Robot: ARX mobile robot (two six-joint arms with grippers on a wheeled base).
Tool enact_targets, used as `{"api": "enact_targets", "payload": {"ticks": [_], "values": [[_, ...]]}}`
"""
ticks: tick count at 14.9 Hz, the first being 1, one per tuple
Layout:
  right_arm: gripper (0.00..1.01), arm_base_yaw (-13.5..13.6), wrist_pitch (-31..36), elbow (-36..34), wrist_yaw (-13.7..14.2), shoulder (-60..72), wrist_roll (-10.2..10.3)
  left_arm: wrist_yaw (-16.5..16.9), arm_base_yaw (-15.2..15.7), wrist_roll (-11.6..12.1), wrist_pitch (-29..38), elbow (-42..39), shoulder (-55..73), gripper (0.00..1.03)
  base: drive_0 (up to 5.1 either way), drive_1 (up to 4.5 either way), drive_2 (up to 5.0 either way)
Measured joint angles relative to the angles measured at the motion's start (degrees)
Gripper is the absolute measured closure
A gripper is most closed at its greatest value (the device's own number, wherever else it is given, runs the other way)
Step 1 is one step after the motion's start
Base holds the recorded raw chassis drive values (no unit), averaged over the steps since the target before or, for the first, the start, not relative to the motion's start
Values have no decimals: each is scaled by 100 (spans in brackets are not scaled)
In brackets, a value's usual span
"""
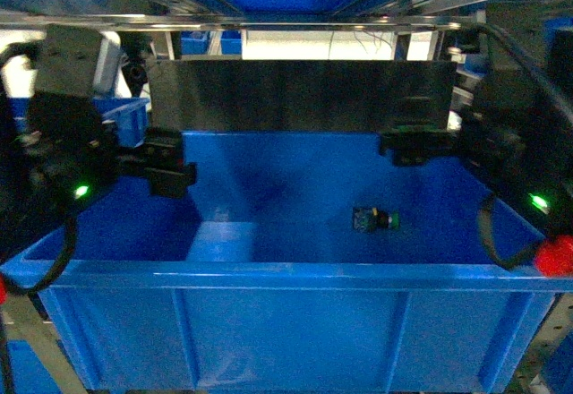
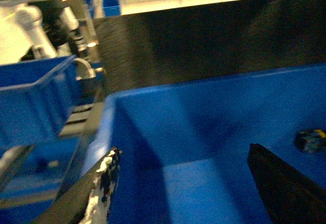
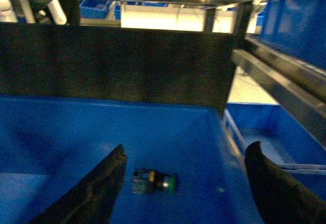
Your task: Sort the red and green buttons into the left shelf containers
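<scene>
A green button (image 1: 374, 220) with a black body lies on its side on the floor of a large blue container (image 1: 286, 278), right of middle. My right gripper (image 3: 186, 152) hangs open above that floor, and the green button (image 3: 154, 180) shows between its dark fingers (image 3: 102, 183), nearer the left one. My left gripper (image 2: 186, 158) is open over the container's left inner wall, holding nothing, with the green button (image 2: 310, 140) far off to its right. In the head view the left gripper (image 1: 172, 170) and right gripper (image 1: 414, 148) hover over the container's back corners. The red button is not in view.
A dark panel (image 1: 304, 94) stands behind the container under a metal shelf rail (image 1: 269, 20). Another blue bin (image 2: 35, 102) sits to the left and one (image 3: 270, 132) to the right. A red round part (image 1: 557, 255) shows at the right edge; I cannot tell what it is.
</scene>
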Motion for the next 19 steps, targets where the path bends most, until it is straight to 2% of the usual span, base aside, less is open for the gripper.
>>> {"api": "enact_targets", "payload": {"ticks": [1, 2, 3, 6, 8, 9, 10, 11, 12, 13, 14, 15, 19], "values": [[40, -245, 544, -715, 118, -380, -98, -197, 155, -127, 468, -616, -297, 41, 0, 0, 0], [51, -431, 804, -1176, 96, -844, -122, -197, 284, -184, 540, -979, -734, 51, 0, 0, 0], [63, -570, 949, -1628, 0, -1381, -149, -144, 345, -243, 614, -1303, -1231, 64, 0, 0, 0], [100, -772, 874, -2852, -363, -2253, -201, 70, 483, -271, 551, -2269, -2144, 100, 0, 0, 0], [99, -955, 811, -3335, -490, -2968, -223, 144, 603, -295, 540, -2649, -2861, 101, 0, 0, 0], [99, -1023, 330, -3499, -577, -3440, -223, 214, 627, -295, 363, -2835, -3230, 101, 0, 0, 0], [99, -1069, 94, -3707, -656, -3908, -223, 498, 791, -291, 142, -3027, -3563, 101, 0, 0, 0], [99, -1143, 7, -3869, -697, -4269, -223, 564, 984, -295, -66, -3156, -3856, 101, 0, 0, 0], [99, -1215, -149, -4013, -741, -4605, -223, 533, 1045, -304, -719, -3193, -4422, 101, 0, 0, 0], [99, -1241, -343, -4172, -833, -4889, -223, 586, 1010, -304, -1025, -3248, -4999, 101, 0, 0, 0], [99, -1458, -535, -4310, -1139, -5174, -227, 599, 999, -304, -1263, -3327, -5405, 101, 0, 0, 0], [99, -1670, -728, -4424, -1161, -5515, -225, 599, 1003, -304, -1486, -3438, -5681, 101, 0, 0, 0], [99, -1650, -1681, -4719, -1211, -6791, -225, 595, 1012, -304, -2494, -3661, -6924, 101, 0, 0, 0]]}}
